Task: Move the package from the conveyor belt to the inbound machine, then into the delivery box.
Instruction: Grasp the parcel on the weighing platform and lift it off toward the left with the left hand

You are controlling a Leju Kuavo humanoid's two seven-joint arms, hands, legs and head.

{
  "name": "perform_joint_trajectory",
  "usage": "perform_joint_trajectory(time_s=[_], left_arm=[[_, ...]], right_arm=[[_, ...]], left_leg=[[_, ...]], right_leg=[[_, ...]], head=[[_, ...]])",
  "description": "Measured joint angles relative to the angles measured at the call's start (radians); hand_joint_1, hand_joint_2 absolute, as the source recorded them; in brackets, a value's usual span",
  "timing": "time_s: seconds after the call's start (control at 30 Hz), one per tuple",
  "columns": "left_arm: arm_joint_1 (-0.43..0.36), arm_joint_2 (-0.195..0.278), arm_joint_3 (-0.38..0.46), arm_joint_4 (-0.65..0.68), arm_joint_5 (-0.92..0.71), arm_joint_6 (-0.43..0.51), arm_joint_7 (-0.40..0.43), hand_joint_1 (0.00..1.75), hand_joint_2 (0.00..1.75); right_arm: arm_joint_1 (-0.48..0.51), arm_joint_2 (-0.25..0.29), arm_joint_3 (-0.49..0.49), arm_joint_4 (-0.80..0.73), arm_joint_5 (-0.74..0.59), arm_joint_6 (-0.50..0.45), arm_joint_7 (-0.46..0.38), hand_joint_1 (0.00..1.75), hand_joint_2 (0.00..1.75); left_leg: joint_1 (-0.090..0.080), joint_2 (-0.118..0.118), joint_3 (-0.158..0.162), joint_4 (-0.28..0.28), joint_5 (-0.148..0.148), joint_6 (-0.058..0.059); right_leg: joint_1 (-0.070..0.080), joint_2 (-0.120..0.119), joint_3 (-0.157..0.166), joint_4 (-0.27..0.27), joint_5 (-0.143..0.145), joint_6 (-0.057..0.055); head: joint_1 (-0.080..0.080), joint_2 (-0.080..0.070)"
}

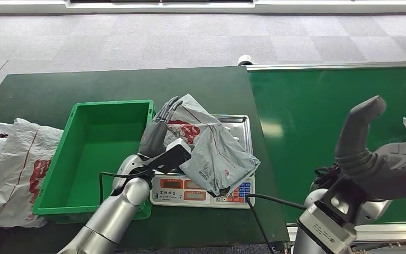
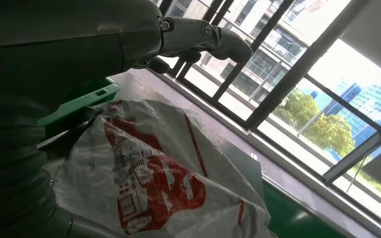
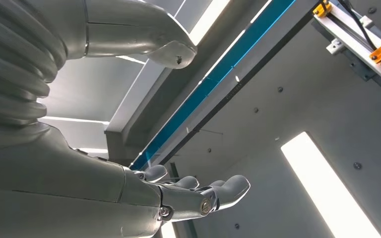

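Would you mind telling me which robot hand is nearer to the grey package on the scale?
Left. The left robot hand is right beside the grey package on the scale, over the white-and-red bag. The right robot hand is off over the conveyor belt.

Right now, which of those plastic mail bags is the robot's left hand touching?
None; the left hand holds its open fingers clear of the white bag with red print on the scale. The grey bag lies beside it.
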Motion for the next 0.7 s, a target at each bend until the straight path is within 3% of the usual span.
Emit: perform_joint_trajectory(time_s=[0.17, 0.27, 0.43, 0.57, 0.7], left_arm=[[-0.013, 0.000, -0.019, 0.030, -0.021, -0.029, 0.007, 0.00, 1.75], [-0.030, 0.002, -0.040, 0.058, -0.048, -0.111, -0.003, 0.00, 1.75], [-0.070, 0.003, -0.095, 0.144, -0.057, -0.279, -0.091, 0.00, 1.75], [-0.093, 0.002, -0.124, 0.200, -0.043, -0.328, -0.148, 0.00, 1.75], [-0.104, 0.004, -0.135, 0.226, -0.032, -0.339, -0.158, 1.74, 1.75]], right_arm=[[0.000, 0.000, 0.000, 0.000, 0.000, 0.000, 0.000, 0.00, 1.75], [0.000, 0.000, 0.000, 0.000, 0.002, 0.000, 0.000, 0.00, 1.75], [0.000, 0.000, 0.000, 0.002, 0.001, 0.001, 0.000, 0.00, 1.75], [0.000, 0.000, 0.000, 0.002, 0.002, 0.001, 0.000, 0.00, 1.75], [0.000, 0.000, 0.000, 0.003, -0.006, 0.001, 0.000, 0.00, 1.75]], left_leg=[[0.000, 0.000, 0.000, 0.000, 0.000, 0.000], [0.000, -0.001, 0.000, 0.000, 0.000, 0.000], [0.000, -0.001, 0.000, 0.000, 0.000, 0.000], [0.000, -0.001, 0.000, 0.000, 0.000, 0.000], [0.000, -0.001, 0.000, 0.000, 0.000, 0.000]], right_leg=[[0.000, 0.000, 0.000, 0.000, 0.000, 0.000], [0.000, -0.001, 0.000, 0.000, 0.000, 0.000], [0.000, -0.001, 0.001, 0.000, 0.000, 0.000], [0.000, -0.001, 0.001, 0.000, 0.000, 0.000], [0.000, -0.001, 0.001, 0.000, 0.000, 0.000]], head=[[0.000, 0.000], [0.000, 0.000], [0.000, 0.000], [0.000, 0.000], [0.000, 0.000]])
